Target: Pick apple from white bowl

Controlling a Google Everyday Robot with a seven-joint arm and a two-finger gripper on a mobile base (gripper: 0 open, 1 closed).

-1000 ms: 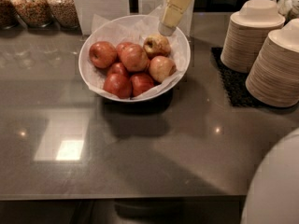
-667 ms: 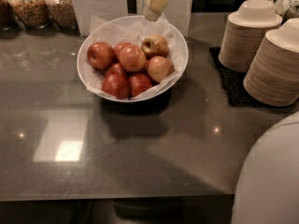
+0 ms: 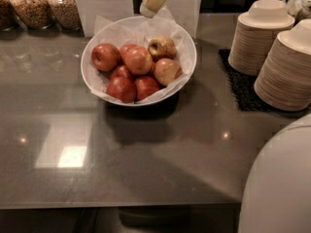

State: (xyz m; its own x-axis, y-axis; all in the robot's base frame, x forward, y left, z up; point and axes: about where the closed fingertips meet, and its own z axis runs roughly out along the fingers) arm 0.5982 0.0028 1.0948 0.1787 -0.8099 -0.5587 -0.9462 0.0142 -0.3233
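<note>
The white bowl (image 3: 92,67), lined with crinkled white paper, stands on the dark counter at the upper middle. It holds several apples. The pinkish-red apple with a pale yellowish blush (image 3: 166,71) lies at the bowl's right side. A yellow-brown mottled apple (image 3: 162,47) lies behind it, and darker red apples (image 3: 121,89) lie to the left and front. My cream-coloured gripper (image 3: 151,4) hangs at the top edge of the view, above the bowl's far rim. It touches no apple.
Two tall stacks of beige disposable bowls (image 3: 286,67) stand on a black mat at the right. Glass jars of cereal (image 3: 31,6) stand at the back left. A white panel (image 3: 102,6) stands behind the bowl. My white body (image 3: 277,183) fills the lower right corner.
The gripper has moved up and to the left, from over the bowl's right side to above its far rim. The apples and bowl have not moved.
</note>
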